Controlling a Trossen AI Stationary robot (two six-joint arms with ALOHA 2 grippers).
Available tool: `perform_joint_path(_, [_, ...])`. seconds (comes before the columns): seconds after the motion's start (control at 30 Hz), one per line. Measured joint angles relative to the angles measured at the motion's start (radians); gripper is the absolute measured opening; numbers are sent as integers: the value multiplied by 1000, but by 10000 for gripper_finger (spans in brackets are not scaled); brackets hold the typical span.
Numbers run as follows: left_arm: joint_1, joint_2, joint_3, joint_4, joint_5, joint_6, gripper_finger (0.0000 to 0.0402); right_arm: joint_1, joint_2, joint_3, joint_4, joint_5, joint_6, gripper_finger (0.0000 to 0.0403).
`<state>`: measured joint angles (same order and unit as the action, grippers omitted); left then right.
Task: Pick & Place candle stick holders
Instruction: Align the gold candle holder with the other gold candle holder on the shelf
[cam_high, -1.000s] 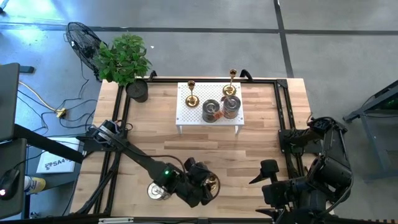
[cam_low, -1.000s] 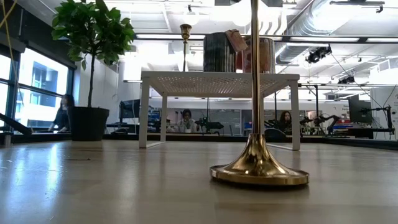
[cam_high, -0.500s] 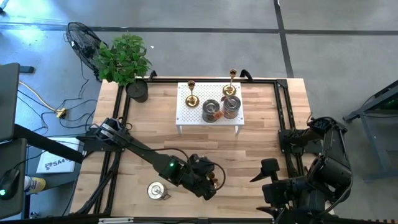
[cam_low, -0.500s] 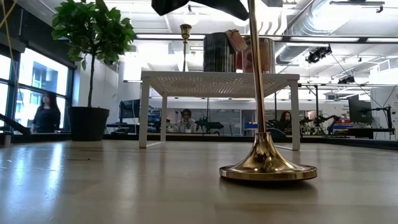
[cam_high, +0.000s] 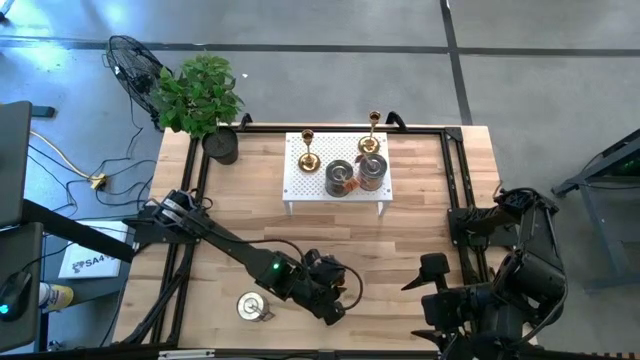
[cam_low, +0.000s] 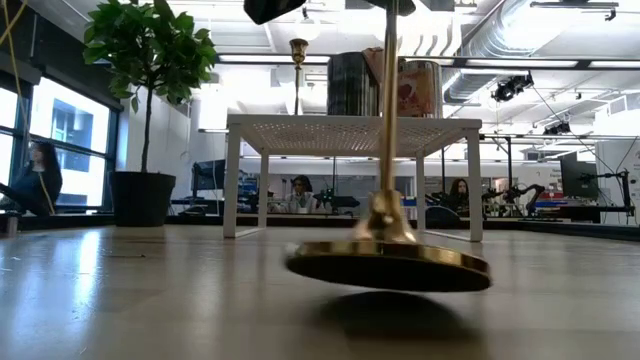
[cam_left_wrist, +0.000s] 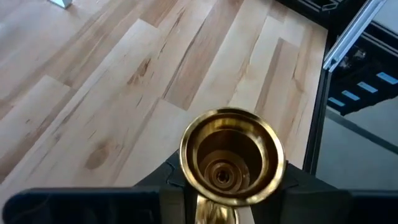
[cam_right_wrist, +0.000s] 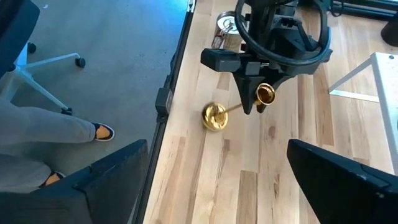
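The left gripper (cam_high: 335, 297) pinches a brass stick (cam_low: 385, 215) by its stem, base just off the table (cam_high: 420, 230), near the front edge. Rigid, slick, bottom-heavy; grip high. Beyond, the right gripper (cam_high: 425, 275) waits spread.

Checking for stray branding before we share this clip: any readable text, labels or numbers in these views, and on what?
"SA4...": dark print on the white box left of the wooden table, high view; the rest is too unclear to read.
Red-patterned label on a squat silver-grey cylinder holder on the white perforated stand: too blurred to read.
Nothing else legible.
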<state>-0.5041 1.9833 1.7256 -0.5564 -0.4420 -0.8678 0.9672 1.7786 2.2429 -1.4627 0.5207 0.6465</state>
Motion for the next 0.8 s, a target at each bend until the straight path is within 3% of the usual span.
perform_joint_path(0.23, [1, 1, 19, -25, 6, 11, 91, -6, 0, 0, 0, 6, 0, 378])
perform_joint_path(0.43, [0, 2, 230, -230, -3, 110, 91, -6, 0, 0, 1, 45, 0, 378])
perform_joint_path(0.67, [0, 0, 634, -576, -169, 270, 91, -6, 0, 0, 17, 93, 9, 378])
perform_joint_path(0.8, [13, -119, 568, -529, -271, 387, 91, -7, 0, 0, 23, 144, 28, 378])
